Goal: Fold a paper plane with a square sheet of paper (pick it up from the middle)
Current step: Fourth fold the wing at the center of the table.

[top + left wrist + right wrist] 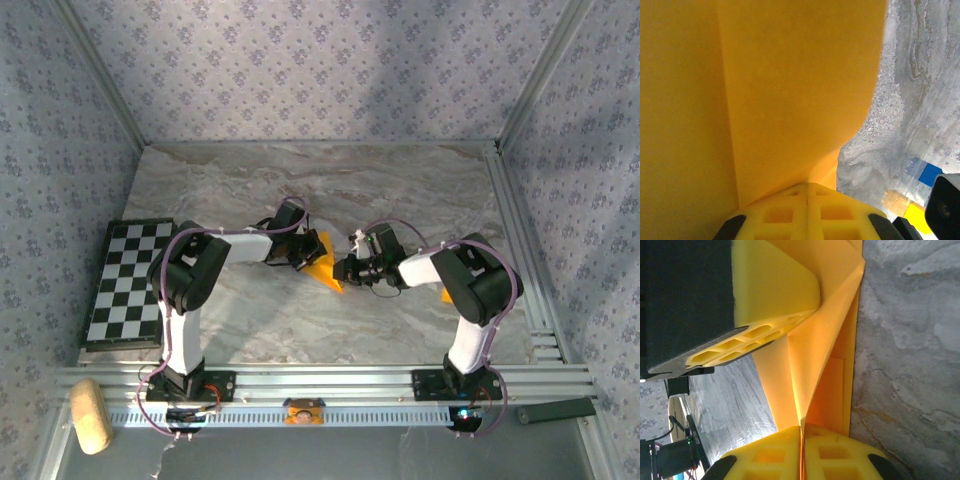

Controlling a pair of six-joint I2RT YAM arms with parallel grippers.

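Note:
The orange-yellow paper plane (325, 265) is a narrow, pointed fold with a raised central ridge, held just above the middle of the marble table between both grippers. My left gripper (308, 255) is shut on its left side; in the left wrist view the paper (790, 100) spreads out from the closed jaws of that gripper (807, 186). From the right, my right gripper (342, 270) is at the ridge; its jaws (801, 429) are opening slightly around the fold of the paper (820, 365). A finger of the left gripper (775, 290) shows on the paper further along. Much of the paper is hidden under the wrists.
A black-and-white chequered board (125, 285) lies at the table's left edge. An aluminium rail (320, 385) carrying both arm bases runs along the front. A tan block (90, 415) lies at the near left, a dark bar (555, 410) at the near right.

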